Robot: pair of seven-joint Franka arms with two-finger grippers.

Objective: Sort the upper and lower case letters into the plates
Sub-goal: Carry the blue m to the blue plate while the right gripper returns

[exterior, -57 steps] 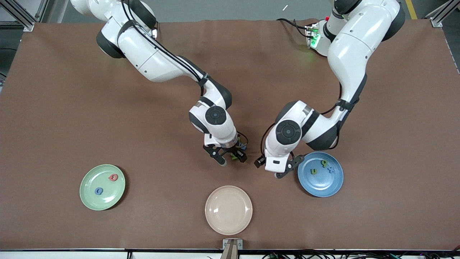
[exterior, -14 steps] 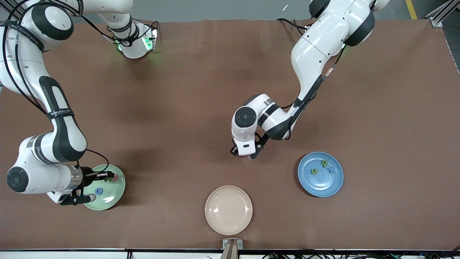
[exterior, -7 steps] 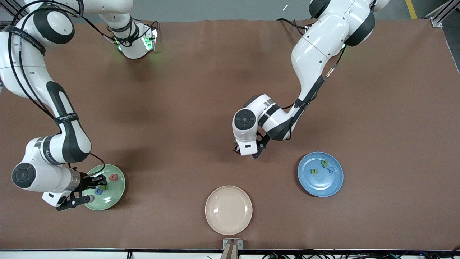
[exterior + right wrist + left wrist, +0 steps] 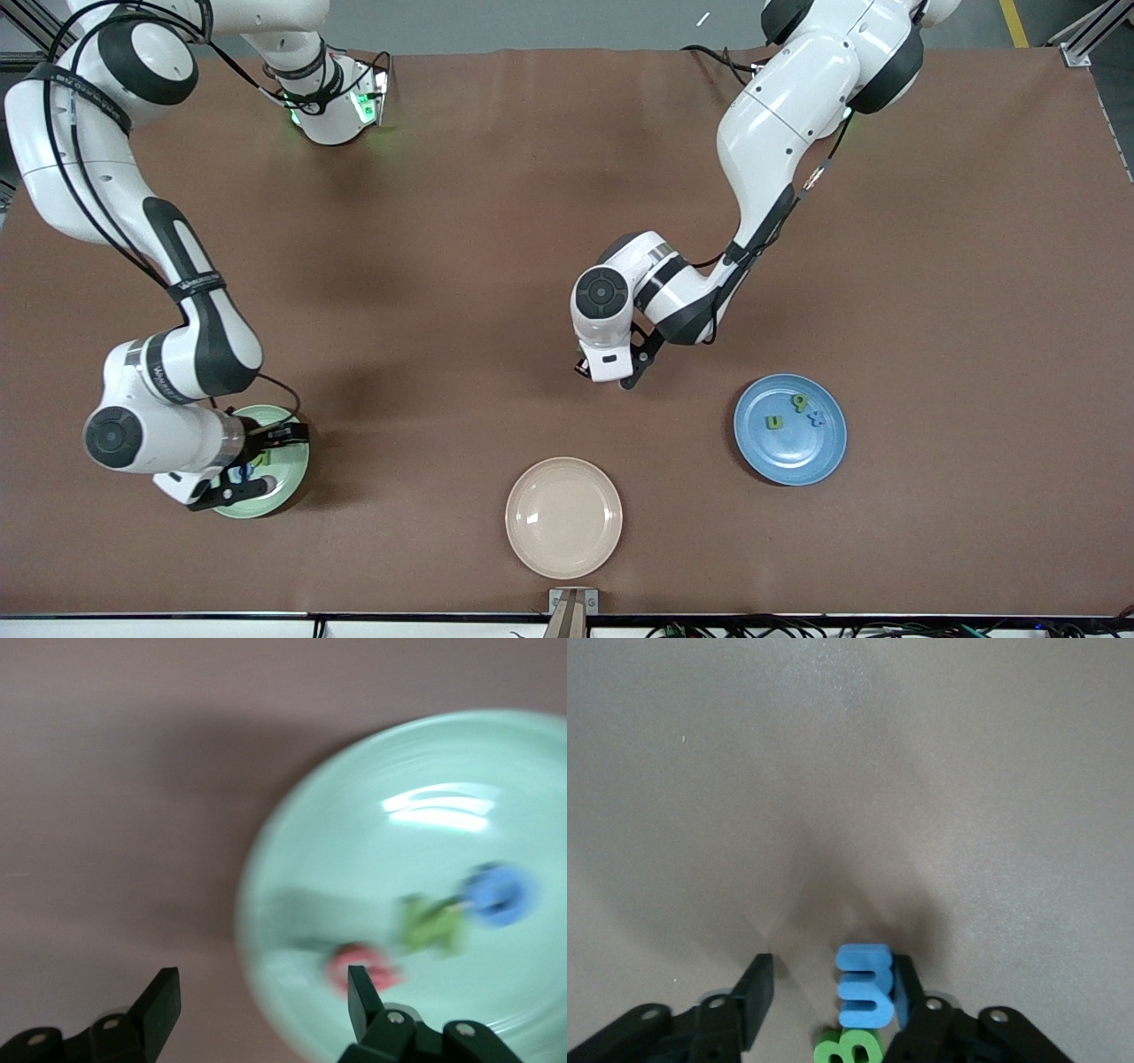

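Pale green glossy plate (image 4: 425, 797) under my right gripper (image 4: 261, 1005), jaws apart, empty; green letter (image 4: 431, 923) already dropped there; my left gripper (image 4: 833, 1005) open around blue foam letter (image 4: 864, 997); next, squeeze, lift.

Right arm reaching down its end of the table, wrist bending low — right gripper (image 4: 257, 461) hanging over the pale green plate (image 4: 292, 474), fingers (image 4: 159, 1005) standing apart, nothing between them. Left arm folding toward mid-table — left gripper (image 4: 833, 1010) pointing down at the tabletop, fingers straddling a blue letter (image 4: 864, 997).
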